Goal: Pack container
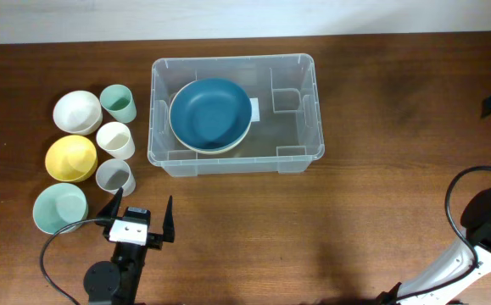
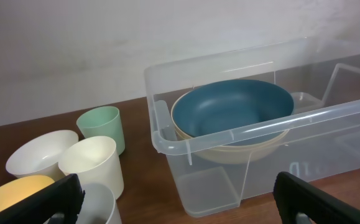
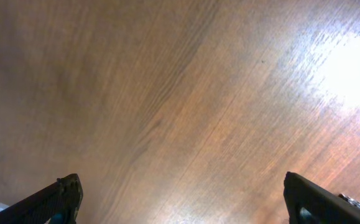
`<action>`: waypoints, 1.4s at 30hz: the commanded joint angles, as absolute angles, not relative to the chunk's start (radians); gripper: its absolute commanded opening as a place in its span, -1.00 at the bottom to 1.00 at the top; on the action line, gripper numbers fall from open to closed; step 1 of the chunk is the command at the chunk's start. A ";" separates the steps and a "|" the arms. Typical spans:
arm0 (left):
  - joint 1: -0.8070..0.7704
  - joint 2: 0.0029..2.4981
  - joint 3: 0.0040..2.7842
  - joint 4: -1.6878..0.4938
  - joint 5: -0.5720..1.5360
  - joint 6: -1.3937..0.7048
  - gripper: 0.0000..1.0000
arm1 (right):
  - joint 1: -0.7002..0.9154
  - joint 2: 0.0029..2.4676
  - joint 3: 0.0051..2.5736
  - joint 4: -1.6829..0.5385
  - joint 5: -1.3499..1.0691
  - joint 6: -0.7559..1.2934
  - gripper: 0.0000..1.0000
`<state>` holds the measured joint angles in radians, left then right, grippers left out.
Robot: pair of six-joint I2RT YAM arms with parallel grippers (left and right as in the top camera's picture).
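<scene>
Table (image 1: pixel 381 220): dark reddish-brown wood, and it filled almost the whole of my overhead view. I noted fine grain lines, clearest in my right wrist view, where they ran on a diagonal. The surface looked smooth, with a low sheen. Wall (image 2: pixel 105 50): off-white, matt and faintly mottled. It stood directly behind the table's far edge in my left wrist view. Light: a bright patch of glare (image 3: pixel 347 68) lay on the wood at the upper right of my right wrist view. Elsewhere the lighting was even and soft.
</scene>
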<state>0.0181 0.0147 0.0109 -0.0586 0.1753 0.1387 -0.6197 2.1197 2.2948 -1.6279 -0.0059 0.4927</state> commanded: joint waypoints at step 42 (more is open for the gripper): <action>0.014 0.007 0.010 -0.058 0.249 0.114 1.00 | -0.622 2.101 2.287 -1.627 0.020 0.486 0.98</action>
